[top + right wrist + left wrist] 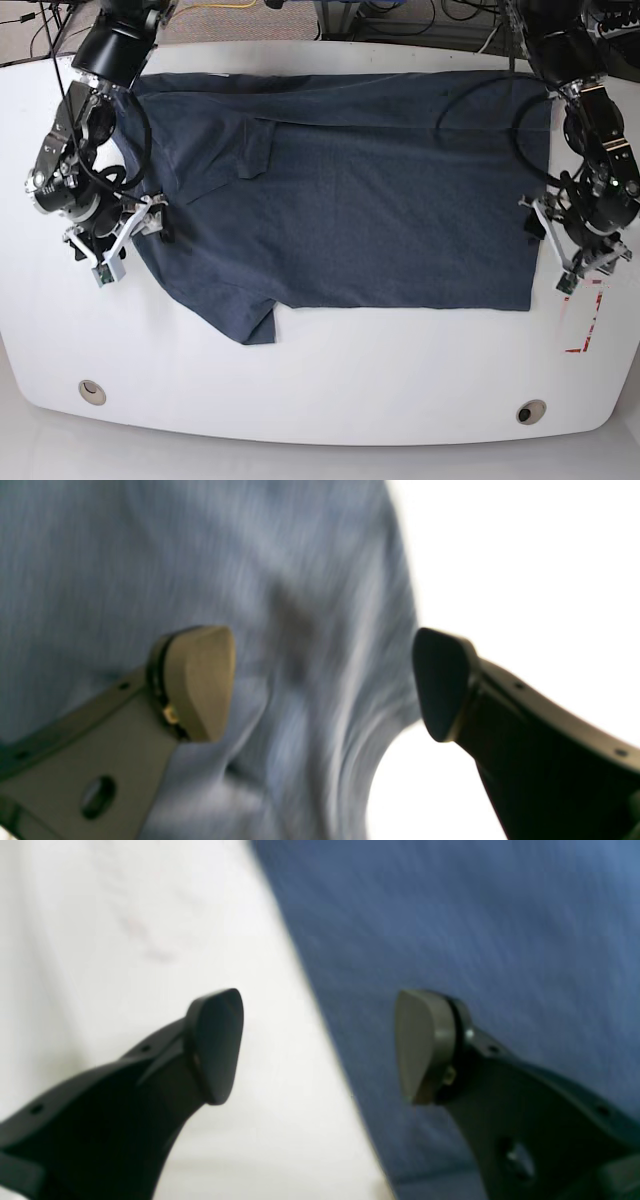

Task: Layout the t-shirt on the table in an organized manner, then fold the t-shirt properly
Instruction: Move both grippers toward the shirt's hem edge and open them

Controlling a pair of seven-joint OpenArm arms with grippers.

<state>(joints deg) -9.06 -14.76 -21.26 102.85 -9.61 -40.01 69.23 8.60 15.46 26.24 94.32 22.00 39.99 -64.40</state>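
The dark navy t-shirt [380, 180] lies spread across the white table [330, 370], one sleeve pointing to the front left and a small fold near its upper left. My right gripper [150, 215] stands at the shirt's left edge. In its wrist view the right gripper [322, 680] is open, with blurred, rumpled t-shirt cloth [150, 555] under the gap and nothing pinched. My left gripper [533, 222] is at the shirt's right edge. There the left gripper [320, 1040] is open and straddles the edge, one finger over bare table [125, 915], the other over t-shirt fabric [475, 915].
Two round metal grommet holes [92, 391] [531, 411] sit near the table's front edge. A red-outlined mark [582, 320] lies front right, just below my left gripper. A black arm cable [520, 130] hangs over the shirt's right part. Loose wires run behind the table.
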